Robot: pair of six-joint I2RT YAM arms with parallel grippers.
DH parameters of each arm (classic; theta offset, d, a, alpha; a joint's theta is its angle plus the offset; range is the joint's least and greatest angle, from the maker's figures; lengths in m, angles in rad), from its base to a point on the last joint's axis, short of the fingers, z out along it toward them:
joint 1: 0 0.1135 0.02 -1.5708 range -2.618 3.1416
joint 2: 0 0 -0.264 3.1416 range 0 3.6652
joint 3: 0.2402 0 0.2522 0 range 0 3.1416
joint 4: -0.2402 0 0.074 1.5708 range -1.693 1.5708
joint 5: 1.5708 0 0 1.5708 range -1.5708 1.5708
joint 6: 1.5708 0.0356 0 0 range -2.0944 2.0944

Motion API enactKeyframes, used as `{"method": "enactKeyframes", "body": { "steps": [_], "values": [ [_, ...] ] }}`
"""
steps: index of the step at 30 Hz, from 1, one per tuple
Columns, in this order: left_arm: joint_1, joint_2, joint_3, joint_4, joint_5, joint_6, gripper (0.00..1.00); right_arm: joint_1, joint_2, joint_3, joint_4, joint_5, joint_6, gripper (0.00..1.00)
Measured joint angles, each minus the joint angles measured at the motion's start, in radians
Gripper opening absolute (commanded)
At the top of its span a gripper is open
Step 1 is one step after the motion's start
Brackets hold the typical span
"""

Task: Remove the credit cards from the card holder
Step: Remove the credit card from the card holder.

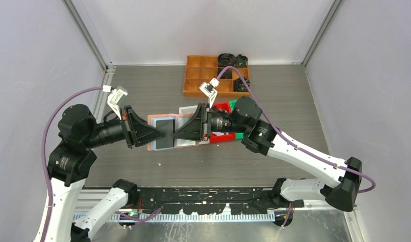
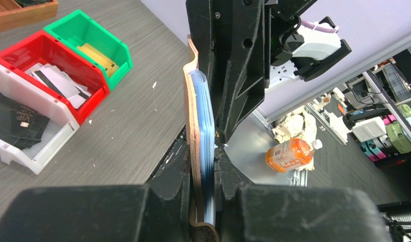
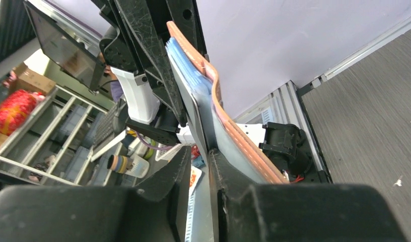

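1. Left fingers (image 1: pixel 152 134): clamped tight on the card holder (image 1: pixel 152 119), on its near-left edge. The left wrist view shows the salmon cover and the blue pockets (image 2: pixel 207 126) pinched between them.
2. Right fingers (image 1: pixel 181 133): closed to a narrow slit on the thin edge of a dark card (image 1: pixel 165 132), coming in from the opposite side, tips almost meeting the left ones.
3. Card holder: open, spanned between both arms above mid-tabletop (image 1: pixel 143 91). The dark card lies against its inner face, partly out of the pockets.
4. Below it and to its right: white bin (image 2: pixel 22 151), red bin (image 1: pixel 222 107) and green bin (image 2: pixel 87 35), all with cards in them. Orange tray (image 1: pixel 196 75) sits further back.
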Motion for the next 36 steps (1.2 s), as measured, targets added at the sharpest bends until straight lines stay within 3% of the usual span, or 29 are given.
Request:
{"method": "enactKeyframes", "body": {
  "steps": [6, 14, 24, 32, 35, 36],
  "values": [
    [0.001, -0.017, -0.002, 0.004, -0.059, -0.001, 0.0, -0.005, 0.024, -0.045, 0.114, 0.04, 0.054, 0.01],
    [0.006, -0.013, -0.011, -0.002, -0.151, 0.008, 0.02, 0.001, 0.03, -0.094, 0.169, 0.174, 0.058, 0.01],
    [0.003, 0.001, -0.029, 0.005, -0.087, -0.041, 0.04, 0.012, -0.037, -0.233, 0.317, 0.232, 0.081, 0.01],
    [0.003, 0.005, -0.028, 0.013, -0.062, -0.068, 0.06, 0.01, -0.078, -0.281, 0.338, 0.25, 0.089, 0.01],
    [0.003, 0.005, -0.028, 0.017, -0.053, -0.077, 0.06, 0.008, -0.09, -0.29, 0.34, 0.251, 0.09, 0.25],
    [0.003, 0.003, -0.028, 0.021, -0.05, -0.08, 0.05, 0.008, -0.089, -0.29, 0.344, 0.249, 0.095, 0.29]
  ]
}}
